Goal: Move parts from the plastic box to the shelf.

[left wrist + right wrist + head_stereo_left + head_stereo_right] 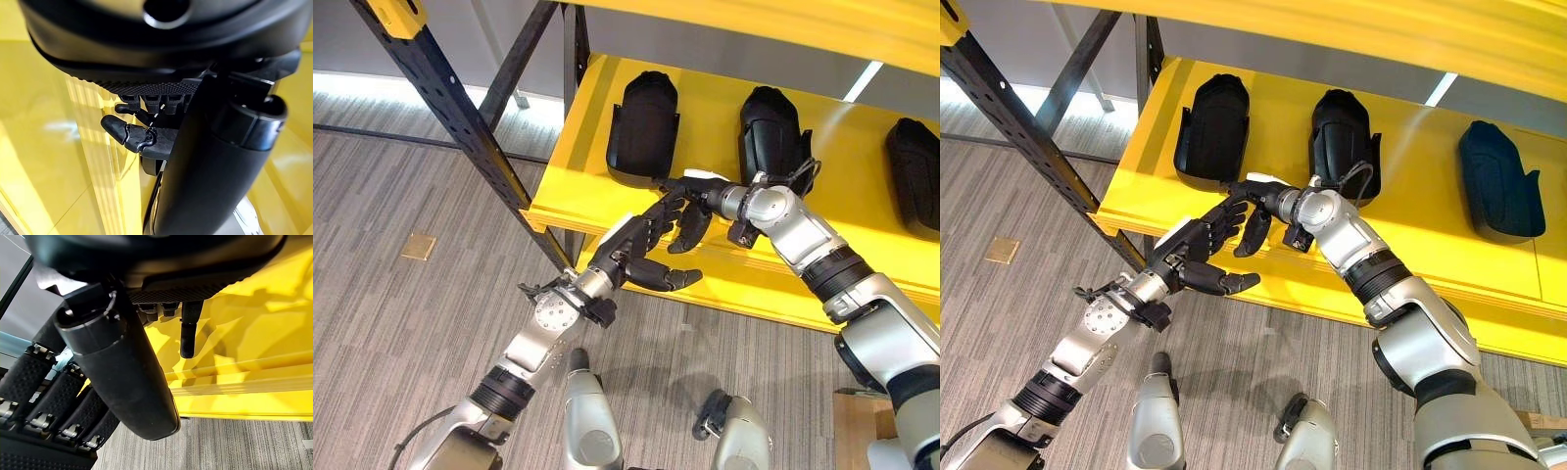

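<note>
Three black parts lie on the yellow shelf [578, 201]: left part [643, 127], middle part [771, 132], right part [915, 174]. Both the left hand [631, 257] and right hand [690, 211] are relaxed and empty at the near edge. The parts look rigid, smooth, fairly light; best gripped across their narrow sides.

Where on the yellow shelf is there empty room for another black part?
The shelf is bare between the middle part and the rightmost part, and along its front edge to the right. It is crowded near the leftmost part, where the open left hand and right hand meet.
</note>
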### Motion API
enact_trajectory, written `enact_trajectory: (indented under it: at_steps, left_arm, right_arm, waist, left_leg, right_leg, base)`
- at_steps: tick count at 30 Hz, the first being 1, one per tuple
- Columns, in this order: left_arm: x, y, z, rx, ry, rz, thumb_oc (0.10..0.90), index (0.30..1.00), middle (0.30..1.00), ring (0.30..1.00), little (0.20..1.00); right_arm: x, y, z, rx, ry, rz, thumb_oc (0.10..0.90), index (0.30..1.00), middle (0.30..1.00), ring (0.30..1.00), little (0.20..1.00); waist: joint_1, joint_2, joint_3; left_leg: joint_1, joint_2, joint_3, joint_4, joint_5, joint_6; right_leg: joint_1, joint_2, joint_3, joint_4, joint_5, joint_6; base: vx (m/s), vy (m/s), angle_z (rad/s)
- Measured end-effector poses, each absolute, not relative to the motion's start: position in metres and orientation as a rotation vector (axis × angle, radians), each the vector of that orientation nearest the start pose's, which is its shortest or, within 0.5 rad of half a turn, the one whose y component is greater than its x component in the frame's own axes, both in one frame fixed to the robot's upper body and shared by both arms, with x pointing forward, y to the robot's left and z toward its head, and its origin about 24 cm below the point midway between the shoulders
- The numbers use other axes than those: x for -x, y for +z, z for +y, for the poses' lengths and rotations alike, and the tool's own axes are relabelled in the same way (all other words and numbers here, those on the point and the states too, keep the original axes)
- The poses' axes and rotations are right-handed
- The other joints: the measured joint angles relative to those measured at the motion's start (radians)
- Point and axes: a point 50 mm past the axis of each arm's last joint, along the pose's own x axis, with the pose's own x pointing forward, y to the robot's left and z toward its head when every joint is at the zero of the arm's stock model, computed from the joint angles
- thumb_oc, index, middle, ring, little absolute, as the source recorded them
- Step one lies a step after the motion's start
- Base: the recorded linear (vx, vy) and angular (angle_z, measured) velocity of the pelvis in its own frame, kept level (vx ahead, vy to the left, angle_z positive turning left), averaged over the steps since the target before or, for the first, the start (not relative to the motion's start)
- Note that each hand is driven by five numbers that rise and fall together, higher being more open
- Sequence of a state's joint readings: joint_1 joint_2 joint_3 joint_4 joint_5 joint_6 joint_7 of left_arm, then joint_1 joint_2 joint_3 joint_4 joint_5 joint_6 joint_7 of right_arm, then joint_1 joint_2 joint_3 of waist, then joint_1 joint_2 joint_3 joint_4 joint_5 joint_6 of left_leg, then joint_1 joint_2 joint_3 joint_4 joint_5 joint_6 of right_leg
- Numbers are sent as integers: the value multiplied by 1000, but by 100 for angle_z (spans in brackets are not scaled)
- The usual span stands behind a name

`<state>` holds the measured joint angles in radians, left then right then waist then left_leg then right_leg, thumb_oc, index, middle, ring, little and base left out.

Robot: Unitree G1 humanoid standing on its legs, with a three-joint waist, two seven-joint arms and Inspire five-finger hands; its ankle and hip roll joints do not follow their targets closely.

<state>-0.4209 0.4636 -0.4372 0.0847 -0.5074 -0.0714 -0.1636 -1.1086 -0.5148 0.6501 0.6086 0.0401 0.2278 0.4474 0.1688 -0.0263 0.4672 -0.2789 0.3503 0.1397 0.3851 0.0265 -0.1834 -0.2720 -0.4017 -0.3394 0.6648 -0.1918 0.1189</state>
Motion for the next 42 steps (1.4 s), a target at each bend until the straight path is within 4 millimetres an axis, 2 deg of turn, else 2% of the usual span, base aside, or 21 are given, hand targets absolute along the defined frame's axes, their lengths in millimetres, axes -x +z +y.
enact_trajectory:
  at_steps: [42]
  left_arm:
    - [-310,115,107,26,-628,-158,900,1000,1000,1000,1000]
  right_arm:
    - [-401,189,-109,904,584,66,900,1000,1000,1000,1000]
  waist:
    - [-5,1,-1]
  left_leg:
    - [-2,-3,-2,18,-7,3]
  right_leg:
    - [1,-9,5,13,1,0]
  base:
    - [1,2,0]
